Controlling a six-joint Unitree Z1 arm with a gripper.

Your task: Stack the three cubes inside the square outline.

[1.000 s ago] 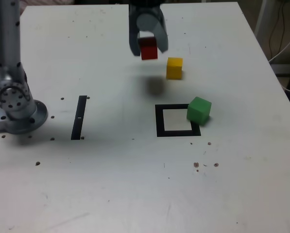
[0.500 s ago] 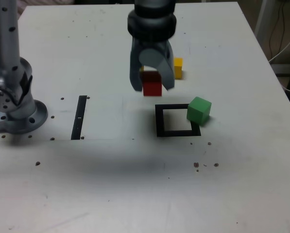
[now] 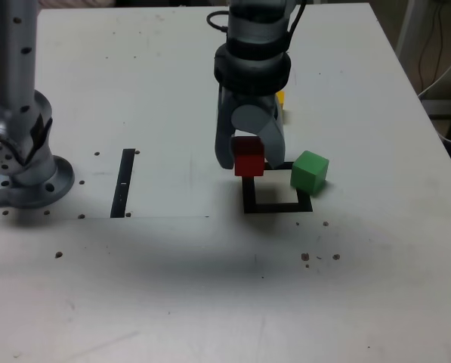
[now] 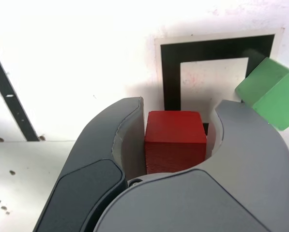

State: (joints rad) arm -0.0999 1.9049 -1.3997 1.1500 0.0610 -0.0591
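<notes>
Your claw (image 3: 248,160) is clamped on the red cube (image 3: 248,159), just above the outline's (image 3: 249,203) near-left corner; the green cube (image 3: 310,171) sits on the outline's far-right edge

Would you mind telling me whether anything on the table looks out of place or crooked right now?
The green cube sits turned at an angle, overlapping the square outline's corner on the exterior view's right, so it partly covers the target. The gripper holds the red cube; the yellow cube is mostly hidden behind the arm.
</notes>
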